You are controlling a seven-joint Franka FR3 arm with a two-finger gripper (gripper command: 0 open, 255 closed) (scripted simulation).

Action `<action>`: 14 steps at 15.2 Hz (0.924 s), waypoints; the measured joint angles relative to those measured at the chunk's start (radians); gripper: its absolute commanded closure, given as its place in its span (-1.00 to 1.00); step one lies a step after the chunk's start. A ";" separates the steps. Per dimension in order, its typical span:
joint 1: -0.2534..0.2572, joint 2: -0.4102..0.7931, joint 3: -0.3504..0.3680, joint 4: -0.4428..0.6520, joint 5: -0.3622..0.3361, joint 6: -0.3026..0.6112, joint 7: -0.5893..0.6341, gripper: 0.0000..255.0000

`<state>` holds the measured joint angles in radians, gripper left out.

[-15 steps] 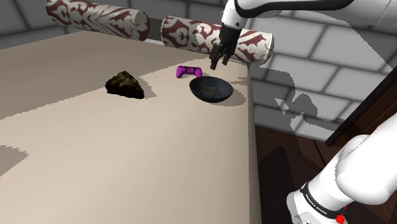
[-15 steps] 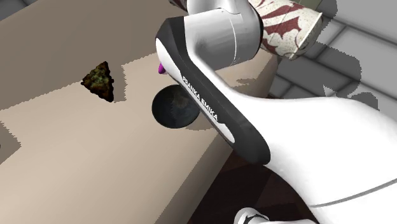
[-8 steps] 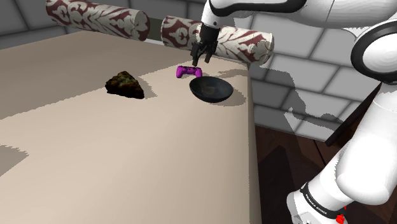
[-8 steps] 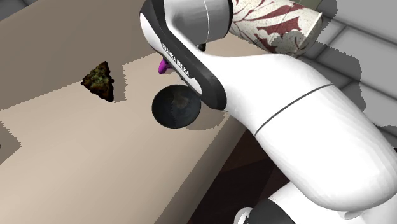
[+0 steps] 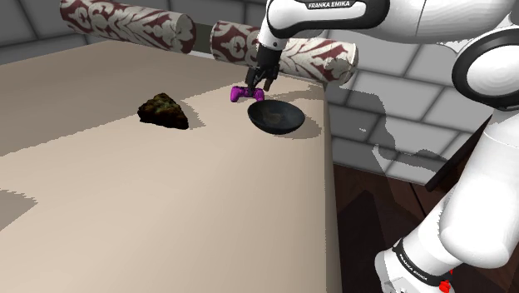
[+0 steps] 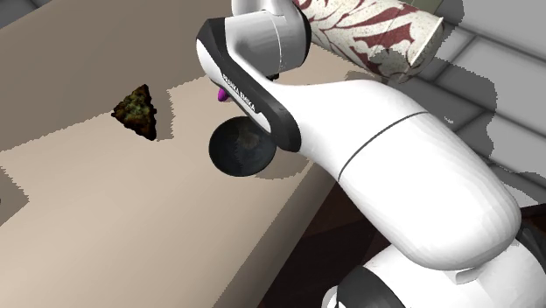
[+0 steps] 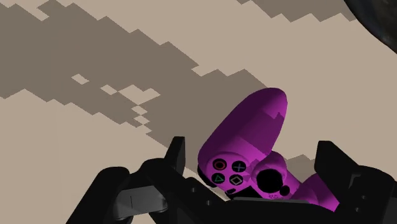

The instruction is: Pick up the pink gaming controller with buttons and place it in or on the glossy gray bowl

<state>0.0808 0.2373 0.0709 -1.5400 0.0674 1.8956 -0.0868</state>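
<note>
step: lining up the grab | gripper (image 7: 252,159) spread wide, pink controller (image 7: 245,137) sitting right between its fingers (image 7: 174,156), not squeezed yet | next imo: pinch, lift, hop to bowl (image 5: 275,117) just beside

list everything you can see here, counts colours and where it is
gaming controller: 1, magenta-pink, on the surface beside the bowl, on the shoulder view's left of it
bowl: 1, glossy dark grey, near the surface's edge on the shoulder view's right
wedge-shaped lump: 1, mottled dark brown, to the shoulder view's left of the controller
bolsters: 2, white with dark red pattern, along the far edge
surface: 1, beige, under everything
wall: grey blocks, behind
floor: dark brown, beside the surface
arm: 1, white with dark joints, reaching over the bowl
gripper: 1, black, fingers apart either side of the controller
</note>
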 measured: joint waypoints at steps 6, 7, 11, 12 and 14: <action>0.000 0.000 0.000 -0.005 0.000 0.005 0.000 -1.00; 0.000 0.000 0.000 -0.005 0.000 0.005 0.000 1.00; 0.000 -0.001 0.000 -0.005 0.000 0.005 0.000 1.00; 0.000 -0.001 0.000 -0.005 0.000 0.005 0.000 1.00; 0.000 -0.001 0.001 -0.005 0.001 0.005 0.000 1.00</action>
<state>0.0812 0.2359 0.0715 -1.5447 0.0679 1.9005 -0.0872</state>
